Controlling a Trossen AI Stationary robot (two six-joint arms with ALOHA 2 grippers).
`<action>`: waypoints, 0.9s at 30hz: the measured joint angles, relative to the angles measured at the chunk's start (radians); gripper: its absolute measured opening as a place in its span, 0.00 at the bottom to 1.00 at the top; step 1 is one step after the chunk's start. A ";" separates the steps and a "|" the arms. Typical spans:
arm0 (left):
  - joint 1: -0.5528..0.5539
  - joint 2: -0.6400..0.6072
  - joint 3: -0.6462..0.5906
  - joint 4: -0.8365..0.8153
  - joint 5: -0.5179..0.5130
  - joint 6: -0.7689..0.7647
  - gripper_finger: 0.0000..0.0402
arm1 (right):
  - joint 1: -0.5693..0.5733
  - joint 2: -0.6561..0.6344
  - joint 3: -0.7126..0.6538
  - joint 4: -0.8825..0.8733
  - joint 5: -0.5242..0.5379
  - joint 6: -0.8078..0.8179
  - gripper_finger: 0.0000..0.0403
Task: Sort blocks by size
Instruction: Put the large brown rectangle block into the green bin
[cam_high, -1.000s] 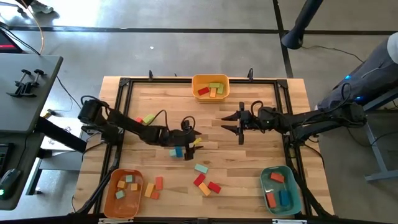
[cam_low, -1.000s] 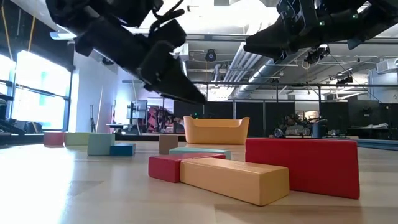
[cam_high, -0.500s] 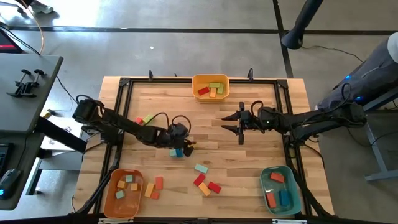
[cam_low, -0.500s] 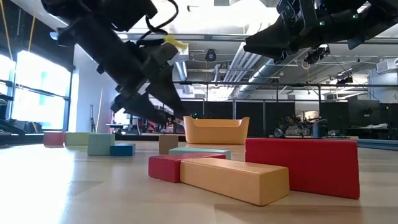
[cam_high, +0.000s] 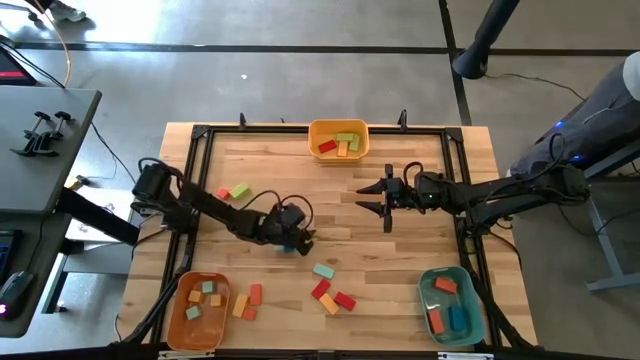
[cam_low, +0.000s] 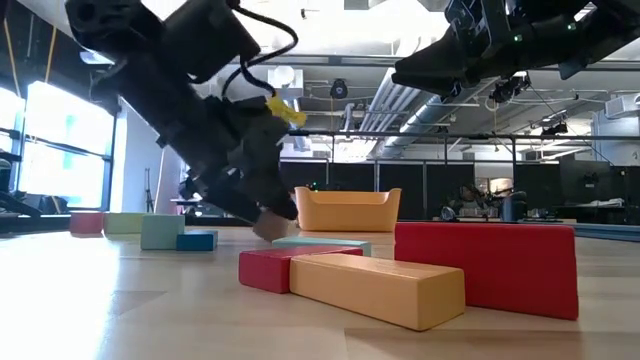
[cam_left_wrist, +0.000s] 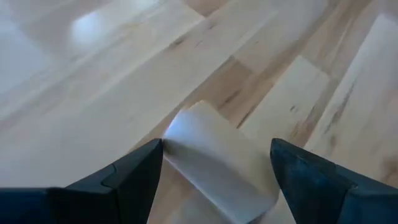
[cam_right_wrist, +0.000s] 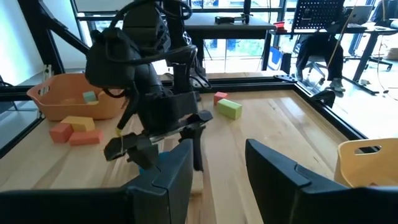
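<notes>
my left gripper (cam_left_wrist: 214, 165) down mid-table, fingers wide around a pale block (cam_left_wrist: 217, 165), not clamped | right gripper (cam_high: 385, 200) hovering, half open, empty

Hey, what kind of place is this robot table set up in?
Probably a robotics lab or workshop in an open industrial hall. The wooden table with its black frame stands on a bare concrete floor, exposed ceiling ducts run overhead, and workstation desks fill the room behind.
</notes>
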 joint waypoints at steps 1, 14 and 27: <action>0.009 0.003 -0.002 -0.013 0.007 0.034 0.71 | 0.000 0.000 0.000 0.000 0.000 -0.003 0.35; 0.125 -0.062 0.010 -0.098 0.092 0.389 0.60 | 0.000 0.000 0.000 -0.003 -0.003 -0.001 0.35; 0.147 -0.061 0.009 -0.219 0.135 0.398 0.56 | 0.000 0.000 0.000 -0.032 -0.003 -0.003 0.35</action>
